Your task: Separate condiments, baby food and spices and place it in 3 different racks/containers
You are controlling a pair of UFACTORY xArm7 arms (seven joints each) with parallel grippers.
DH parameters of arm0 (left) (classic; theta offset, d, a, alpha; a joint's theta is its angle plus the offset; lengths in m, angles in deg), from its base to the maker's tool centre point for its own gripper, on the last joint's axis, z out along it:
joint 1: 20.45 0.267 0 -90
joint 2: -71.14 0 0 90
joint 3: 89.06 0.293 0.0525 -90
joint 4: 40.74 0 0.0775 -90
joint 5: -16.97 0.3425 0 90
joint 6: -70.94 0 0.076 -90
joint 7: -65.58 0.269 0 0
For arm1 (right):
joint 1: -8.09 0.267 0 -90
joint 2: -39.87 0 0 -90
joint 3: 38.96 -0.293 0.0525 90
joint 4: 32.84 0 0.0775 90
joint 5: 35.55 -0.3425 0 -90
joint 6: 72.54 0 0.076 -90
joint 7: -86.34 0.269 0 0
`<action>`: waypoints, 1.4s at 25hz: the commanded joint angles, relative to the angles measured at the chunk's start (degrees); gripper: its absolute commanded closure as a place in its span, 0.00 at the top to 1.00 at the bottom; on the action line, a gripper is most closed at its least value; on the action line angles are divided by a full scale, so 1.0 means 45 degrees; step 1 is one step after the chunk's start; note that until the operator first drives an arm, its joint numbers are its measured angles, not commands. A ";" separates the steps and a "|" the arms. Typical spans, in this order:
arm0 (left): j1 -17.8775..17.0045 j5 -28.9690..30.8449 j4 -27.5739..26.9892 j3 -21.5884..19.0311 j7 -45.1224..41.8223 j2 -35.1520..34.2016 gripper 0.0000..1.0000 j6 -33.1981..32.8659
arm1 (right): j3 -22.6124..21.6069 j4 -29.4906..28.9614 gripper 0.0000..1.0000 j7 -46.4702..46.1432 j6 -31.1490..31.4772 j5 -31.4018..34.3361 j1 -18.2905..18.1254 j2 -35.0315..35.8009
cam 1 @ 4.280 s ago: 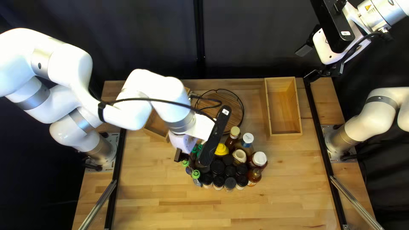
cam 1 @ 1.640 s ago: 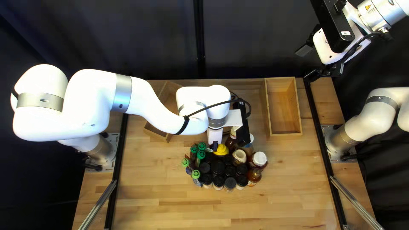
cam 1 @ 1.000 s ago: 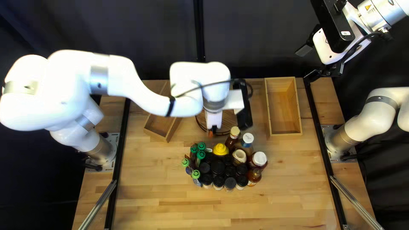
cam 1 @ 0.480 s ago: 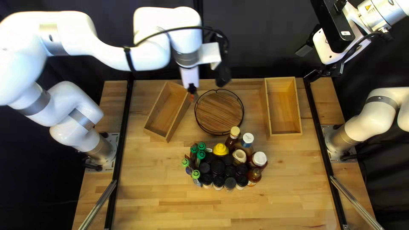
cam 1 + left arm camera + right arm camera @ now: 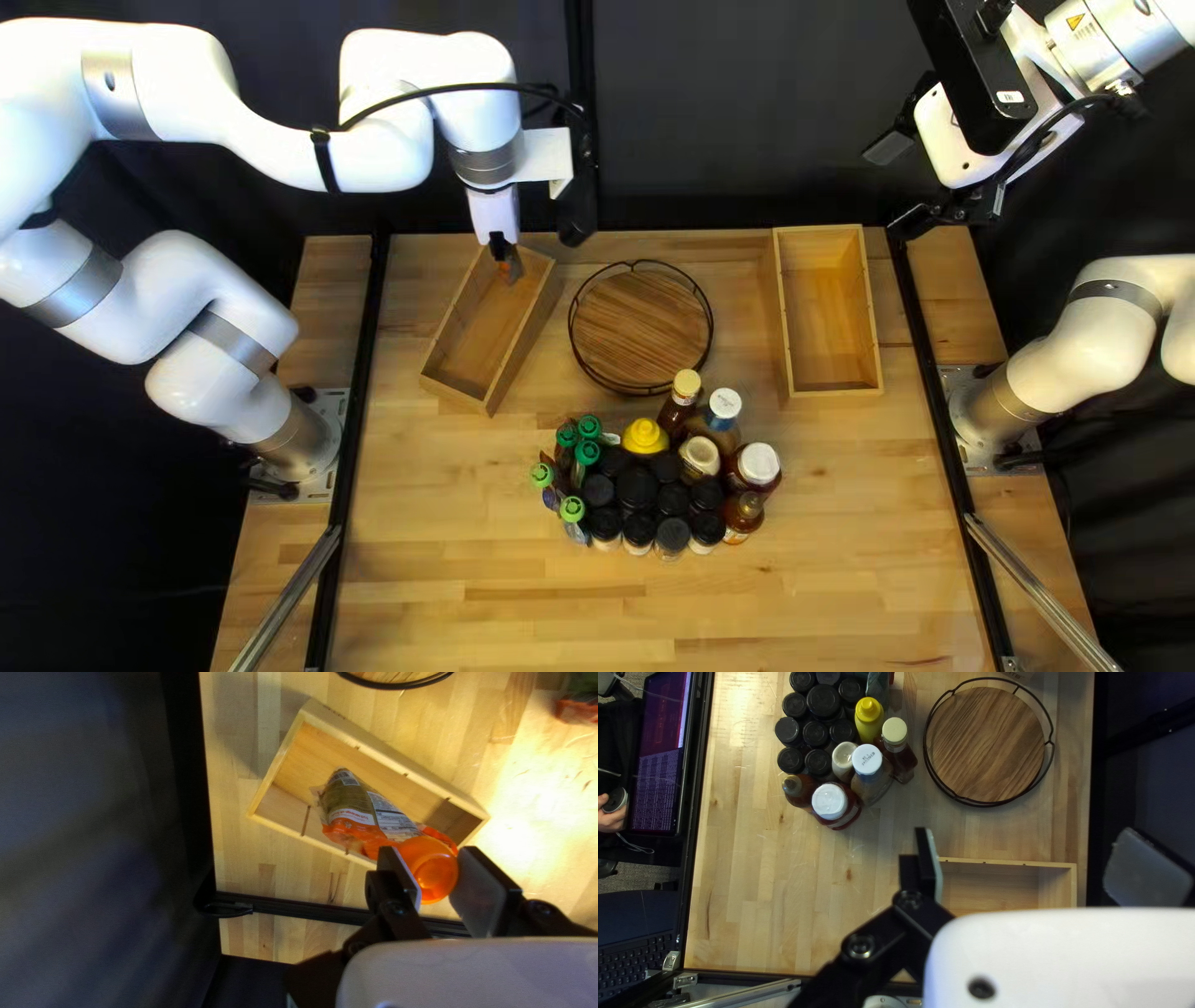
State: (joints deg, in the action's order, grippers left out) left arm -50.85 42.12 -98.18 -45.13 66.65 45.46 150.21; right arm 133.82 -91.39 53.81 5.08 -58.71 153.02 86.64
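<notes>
Two open wooden boxes (image 5: 479,342), one beneath the left gripper (image 5: 507,259), one ahead of the right gripper (image 5: 901,184), flank one round wooden tray (image 5: 641,326). One orange-capped pouch (image 5: 355,806) sits between the left jaws. Crowded ahead of the right jaws: ten black-lidded jars (image 5: 636,485) (the biggest bloc by far), five green-capped containers (image 5: 586,452), two white-capped containers (image 5: 759,464), one cream-lidded jar (image 5: 700,454), one yellow squeeze bottle (image 5: 645,436), one pale-yellow-capped bottle (image 5: 686,386) and one amber bottle (image 5: 745,513).
</notes>
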 commanded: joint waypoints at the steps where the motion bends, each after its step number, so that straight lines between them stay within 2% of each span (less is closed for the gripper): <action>1: 0.0270 0.0256 0.0561 0.0153 -0.0205 -0.0171 0.00 -0.0408 | 0.0000 0.0000 1.00 0.0000 0.0000 0.0000 0.0000 0.0000; 12: 0.0679 0.0557 0.1593 0.0814 -0.1312 0.0529 0.00 -0.1785 | 0.0000 0.0000 1.00 0.0000 0.0000 0.0000 0.0000 0.0000; 15: 0.0750 0.0586 0.1719 0.1073 -0.1673 0.0962 0.07 -0.2243 | 0.0000 0.0000 1.00 0.0000 0.0000 0.0000 0.0000 0.0000; 20: 0.0767 0.0447 0.1939 0.1439 -0.2119 0.1569 0.10 -0.2911 | 0.0000 0.0000 1.00 0.0000 0.0000 0.0000 0.0000 0.0000; 21: 0.0766 0.0425 0.1942 0.1445 -0.2172 0.1609 0.20 -0.2933 | 0.0000 0.0000 1.00 0.0000 0.0000 0.0000 0.0000 0.0000; 22: 0.0757 0.0369 0.1972 0.1454 -0.2275 0.1656 0.37 -0.2993 | 0.0000 0.0000 1.00 0.0000 0.0000 0.0000 0.0000 0.0000; 24: 0.0747 0.0297 0.1992 0.1405 -0.2437 0.1663 0.84 -0.2982 | 0.0000 0.0000 1.00 0.0000 0.0000 0.0000 0.0000 0.0000; 25: 0.0724 0.0241 0.1955 0.1358 -0.2503 0.1658 1.00 -0.2913 | 0.0000 0.0000 1.00 0.0000 0.0000 0.0000 0.0000 0.0000; 31: 0.0354 -0.0101 0.1293 0.0182 -0.3076 0.0986 1.00 -0.1627 | 0.0000 0.0000 1.00 0.0000 0.0000 0.0000 0.0000 0.0000; 35: -0.0582 -0.1098 0.0409 -0.0476 -0.2624 0.0857 1.00 -0.1032 | 0.0000 0.0000 1.00 0.0000 0.0000 0.0000 0.0000 0.0000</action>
State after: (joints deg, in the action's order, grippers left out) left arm -50.99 39.75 -94.10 -45.65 53.64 49.56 144.19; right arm 133.82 -91.39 53.81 5.08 -58.71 153.02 86.64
